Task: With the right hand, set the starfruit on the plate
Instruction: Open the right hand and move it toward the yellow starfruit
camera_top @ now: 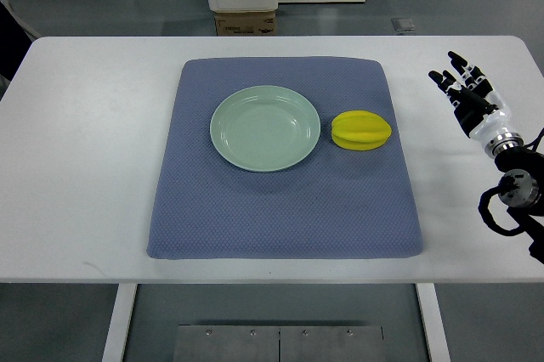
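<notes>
The right hand [466,90] hovers over the bench [85,166] with fingers spread and empty, so the starfruit [361,130], well to its left, lies unlifted just beside the plate [265,128]

My right hand [466,90], black-fingered with a pale translucent wrist cuff, sits at the right edge of the top view, its arm coming in from the lower right. My fingers [458,60] point up and away from me, straight and slightly fanned, holding nothing. Behind the cuff my wrist [507,143] narrows to a metal ring, then a dark round joint with a black cable looping beside it. My left arm does not show anywhere.
</notes>
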`<action>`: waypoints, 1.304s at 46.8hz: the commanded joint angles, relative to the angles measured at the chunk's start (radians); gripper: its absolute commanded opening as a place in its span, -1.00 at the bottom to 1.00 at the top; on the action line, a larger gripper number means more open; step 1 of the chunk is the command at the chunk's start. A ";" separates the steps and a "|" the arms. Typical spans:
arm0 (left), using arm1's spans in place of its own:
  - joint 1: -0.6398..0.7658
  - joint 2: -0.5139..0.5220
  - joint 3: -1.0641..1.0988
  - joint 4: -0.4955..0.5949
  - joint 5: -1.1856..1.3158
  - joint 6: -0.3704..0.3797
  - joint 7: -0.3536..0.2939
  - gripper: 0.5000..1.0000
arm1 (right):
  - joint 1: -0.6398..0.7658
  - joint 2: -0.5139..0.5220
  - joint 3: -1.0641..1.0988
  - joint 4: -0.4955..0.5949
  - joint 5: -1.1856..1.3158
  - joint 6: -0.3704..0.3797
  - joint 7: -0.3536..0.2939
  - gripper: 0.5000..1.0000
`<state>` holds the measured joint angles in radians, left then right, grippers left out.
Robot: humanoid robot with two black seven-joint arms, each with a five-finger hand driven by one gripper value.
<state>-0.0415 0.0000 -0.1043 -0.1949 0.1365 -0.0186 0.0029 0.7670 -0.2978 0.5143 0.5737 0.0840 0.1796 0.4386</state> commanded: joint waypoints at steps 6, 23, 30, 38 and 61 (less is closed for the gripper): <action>0.000 0.000 0.000 0.000 0.000 0.000 0.000 1.00 | 0.005 0.000 0.006 -0.002 0.002 0.018 0.002 1.00; 0.000 0.000 0.000 0.000 0.000 0.000 0.000 1.00 | -0.002 0.002 -0.003 0.022 -0.004 0.008 0.062 1.00; 0.000 0.000 0.000 0.000 0.000 0.000 0.000 1.00 | -0.002 -0.004 -0.014 0.051 -0.004 0.003 0.063 1.00; 0.000 0.000 0.000 0.000 0.000 0.000 0.000 1.00 | 0.000 -0.012 -0.027 0.095 -0.081 -0.015 0.065 1.00; 0.000 0.000 0.000 0.000 0.000 0.000 0.000 1.00 | 0.020 -0.159 -0.158 0.408 -0.253 -0.285 0.111 1.00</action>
<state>-0.0413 0.0000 -0.1043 -0.1948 0.1365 -0.0182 0.0030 0.7740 -0.4457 0.3799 0.9654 -0.1408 -0.0743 0.5340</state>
